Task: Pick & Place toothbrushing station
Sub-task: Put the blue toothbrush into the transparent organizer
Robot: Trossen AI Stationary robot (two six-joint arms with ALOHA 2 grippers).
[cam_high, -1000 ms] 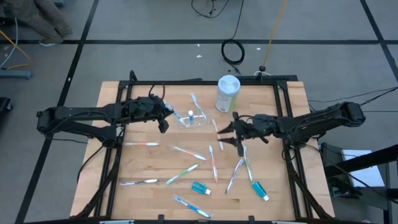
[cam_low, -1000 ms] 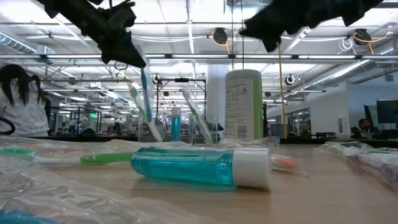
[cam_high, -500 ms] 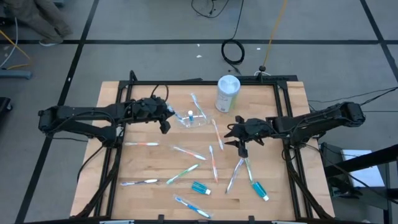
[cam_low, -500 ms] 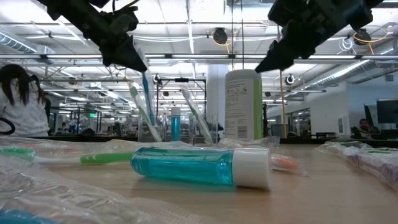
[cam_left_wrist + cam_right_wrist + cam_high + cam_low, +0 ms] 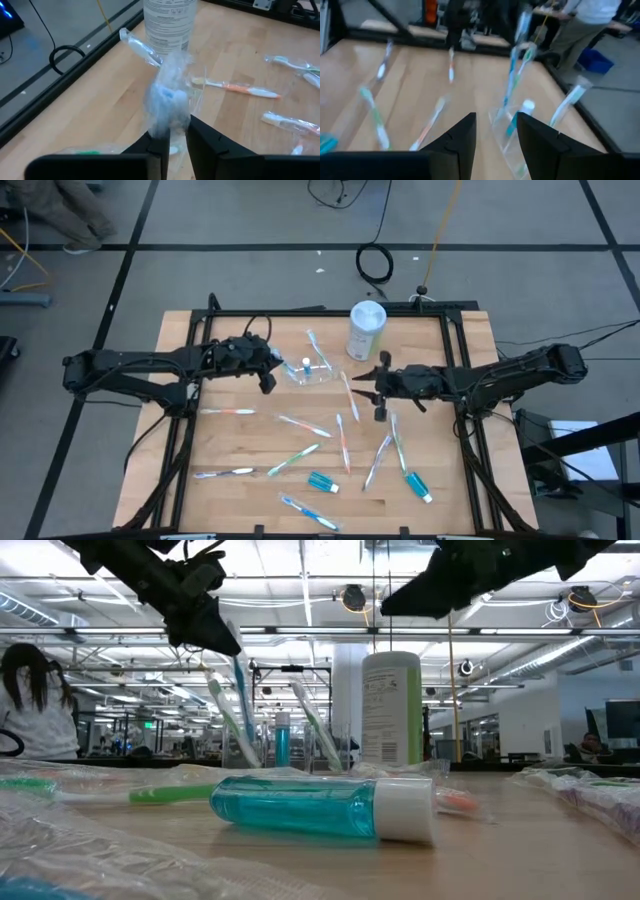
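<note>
Two arms up over the table, both near the clear plastic cup [image 5: 312, 373], which sits toward the far-middle of the table [image 5: 230, 450], just beside the white-and-green canister [image 5: 366, 330]. Cup already holds a few brushes plus what looks like a toothpaste tube standing in it.

Left gripper [image 5: 264, 377] hangs just beside the cup on its left side. Wrist view shows its fingers [image 5: 160, 150] slightly parted w/ a blue-handled wrapped toothbrush [image 5: 167, 107] between them, pointing down at the cup; can't tell if the pads actually clamp it or have let go. My read: drop-off step, brush going into the cup.

Right gripper [image 5: 372, 393] is on the cup's other side, raised, fingers [image 5: 462, 137] apart w/ nothing between them. Its cam looks straight at the cup [image 5: 512, 142].

Rest of the stock lies flat on the wood: several wrapped toothbrushes [image 5: 300, 455] scattered mid-table and toward the near edge, a blue toothpaste tube [image 5: 322, 482] near the front, another [image 5: 417, 485] to the right. Task roughly a third done, at a guess.

Next, prob.: left opens fully, lifts clear w/o snagging the wrapper or tipping the light cup. Right needs to drop onto a nearby loose brush, approx. the ones just beyond its fingers, and pinch the thin handle square-on; crinkly wrap may slip.
</note>
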